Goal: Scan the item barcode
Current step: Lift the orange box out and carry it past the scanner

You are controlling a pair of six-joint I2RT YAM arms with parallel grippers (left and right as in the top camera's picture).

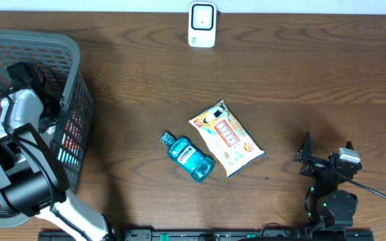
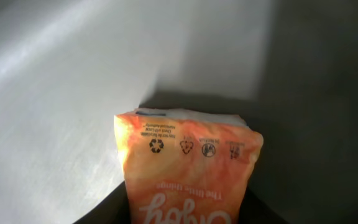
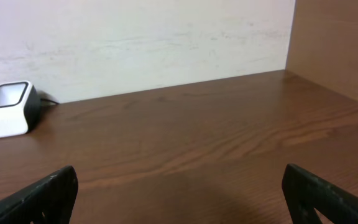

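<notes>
A: Which step are we looking at?
B: Drop-off, I'm judging. The left pincer (image 2: 188, 218) is hanging inside the grey plastic mesh basket (image 1: 72, 80) at the table's left end. It's looking partly closed on an orange printed plastic packet (image 2: 188, 162), pinching both sides.
A: And the right pincer (image 3: 180, 171)?
B: Gaping wide, holding nothing, hovering well above the brown wooden table (image 1: 313, 80) near its front edge.
A: Next move?
B: Prob. opening the left pincer to let the packet go inside the basket. No barcode is showing yet. Also worth avoiding the teal mouthwash bottle (image 1: 187, 156) & yellow snack pouch (image 1: 228, 138) lying mid-table.
</notes>
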